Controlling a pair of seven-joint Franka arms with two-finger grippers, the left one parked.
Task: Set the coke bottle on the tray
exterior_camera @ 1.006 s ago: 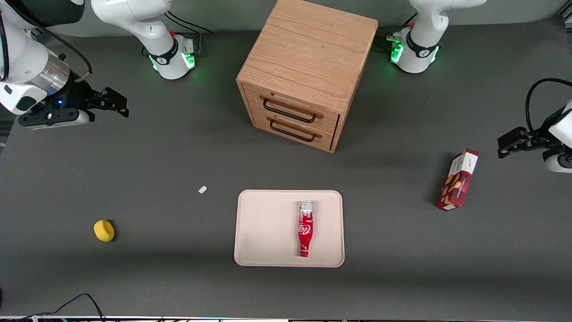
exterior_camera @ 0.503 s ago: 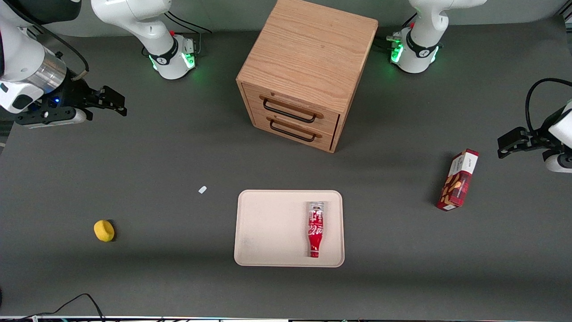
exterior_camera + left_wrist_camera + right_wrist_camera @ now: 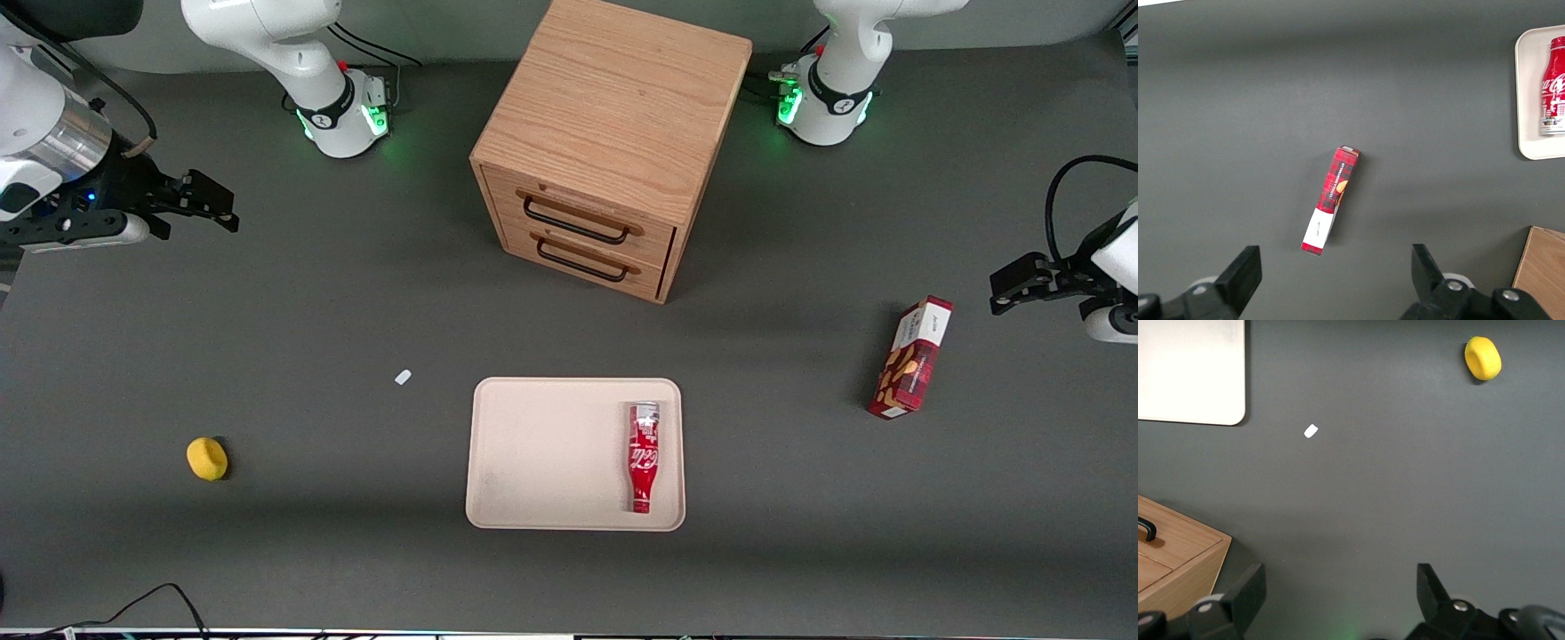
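**Bottle rolls across the tray as the arm backs off**

The desk (image 3: 356,569) carries, at its middle, the wooden cabinet (image 3: 613,133), and everything here is placed from that. The tray (image 3: 533,453) lies in front of the cabinet's drawers, nearer the front camera. On it the coke bottle (image 3: 644,456) lies on its side, silvery base toward the cabinet and red cap toward the camera. Over the last second it has rolled across the tray's floor, from about the middle to close beside the rim on the parked arm's end. It is still fully inside the tray, so the placing looks done; my guess is the low rim will stop it, though whether it has come to rest cannot be told.

The gripper (image 3: 209,203) is well away from the cabinet toward the working arm's end of the desk, empty, its fingers spread wide, and it has drawn farther off from the tray.

Smaller things have not moved: the snack box (image 3: 911,357) toward the parked arm's end, the yellow ball (image 3: 207,459) and a white scrap (image 3: 403,377) toward the working arm's.
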